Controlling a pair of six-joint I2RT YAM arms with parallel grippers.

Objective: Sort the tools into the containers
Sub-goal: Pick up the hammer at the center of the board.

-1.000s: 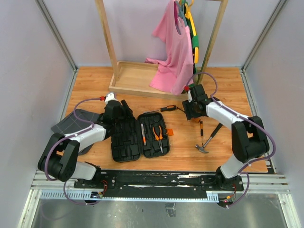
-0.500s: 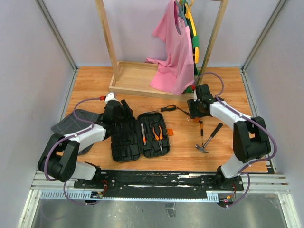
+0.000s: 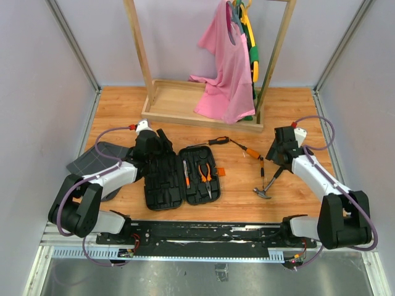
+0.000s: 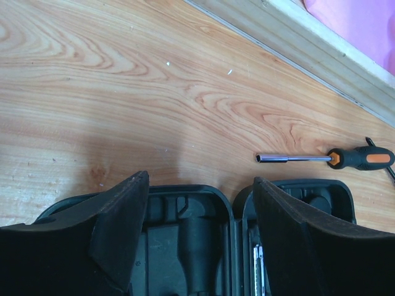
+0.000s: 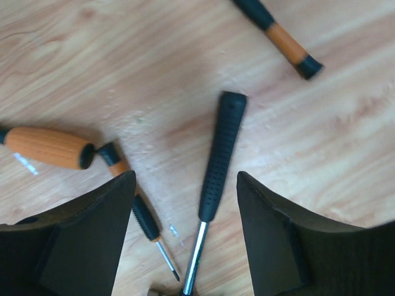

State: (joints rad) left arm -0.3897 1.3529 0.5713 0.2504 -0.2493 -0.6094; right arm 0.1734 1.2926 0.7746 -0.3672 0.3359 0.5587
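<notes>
On the counter [image 3: 123, 111]: open tool case [image 3: 162, 185], loose tools awaiting slots.
We log the tool case spread flat, slots up, pliers [image 3: 207, 174] seated; left jaws gape empty above its far rim; the hammer [image 5: 217, 145] lies below the wide, empty right jaws, probably our next pick; screwdrivers [image 5: 46, 148] rest just beside it, unsorted.

Bright, even light casts soft shadows on the table [image 3: 123, 114]; the right wrist view blurs toward the top and sides.
</notes>
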